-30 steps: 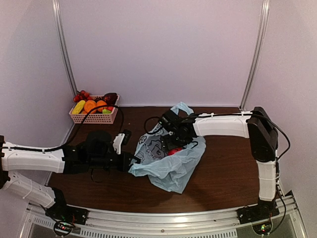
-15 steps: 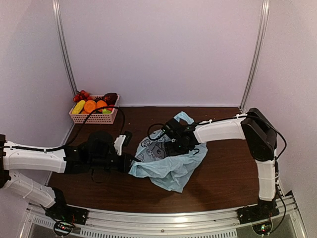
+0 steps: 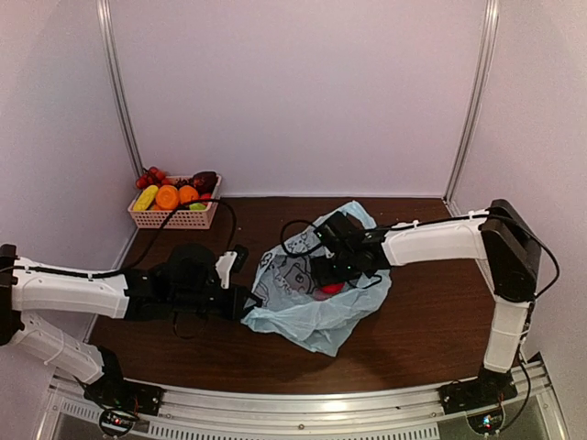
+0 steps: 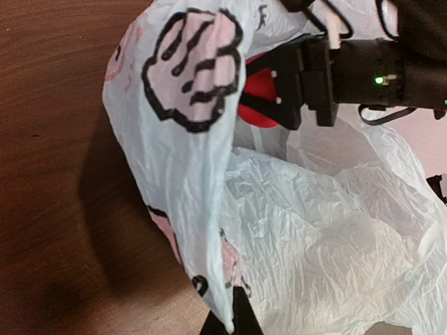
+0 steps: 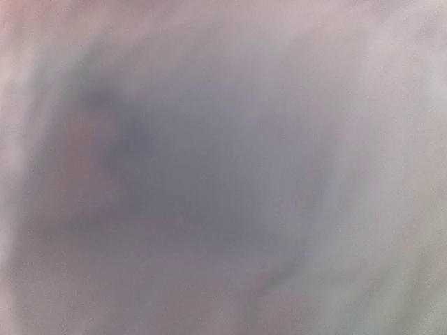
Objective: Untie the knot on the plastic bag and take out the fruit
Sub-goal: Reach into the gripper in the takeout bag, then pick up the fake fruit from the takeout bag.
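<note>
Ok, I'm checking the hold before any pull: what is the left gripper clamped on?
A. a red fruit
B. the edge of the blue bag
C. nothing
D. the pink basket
B: the left wrist view shows the left gripper shut on the plastic bag's thin edge; the pink basket sits away in the far corner.

The right fingers (image 4: pixel 288 87) have dropped into the plastic bag (image 3: pixel 312 316) and closed around a red fruit (image 4: pixel 257 87).

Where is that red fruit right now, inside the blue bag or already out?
Inside. The red fruit lies in the plastic bag's open mouth, between the right pincer's fingers; whether they grip it, cannot tell.
</note>
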`<state>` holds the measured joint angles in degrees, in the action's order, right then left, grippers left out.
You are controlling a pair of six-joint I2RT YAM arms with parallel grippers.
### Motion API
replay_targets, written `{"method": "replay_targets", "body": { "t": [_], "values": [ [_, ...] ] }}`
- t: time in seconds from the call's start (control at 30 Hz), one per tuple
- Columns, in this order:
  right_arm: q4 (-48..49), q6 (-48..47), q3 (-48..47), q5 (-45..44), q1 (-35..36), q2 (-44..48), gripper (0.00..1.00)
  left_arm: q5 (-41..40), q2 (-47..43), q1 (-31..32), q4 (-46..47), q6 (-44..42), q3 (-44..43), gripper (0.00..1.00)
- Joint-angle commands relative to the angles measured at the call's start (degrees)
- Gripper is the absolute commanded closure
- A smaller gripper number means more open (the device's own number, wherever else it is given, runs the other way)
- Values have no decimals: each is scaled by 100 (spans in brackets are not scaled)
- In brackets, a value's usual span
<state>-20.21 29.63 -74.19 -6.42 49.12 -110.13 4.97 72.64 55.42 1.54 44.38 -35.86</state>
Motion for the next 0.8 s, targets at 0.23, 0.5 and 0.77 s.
{"method": "replay_targets", "body": {
  "t": [0.23,0.5,0.77],
  "values": [
    [2243,-405,875,2415,168,1761,51,-42,246,-45,243,-30,-258,100],
    [3132,20,1428,3430,194,2564,51,-511,-39,-40,-114,-201,-457,75],
    [3345,246,1487,3377,214,3163,51,-1336,-1610,93,-306,-1703,-621,5]
  ]
}}
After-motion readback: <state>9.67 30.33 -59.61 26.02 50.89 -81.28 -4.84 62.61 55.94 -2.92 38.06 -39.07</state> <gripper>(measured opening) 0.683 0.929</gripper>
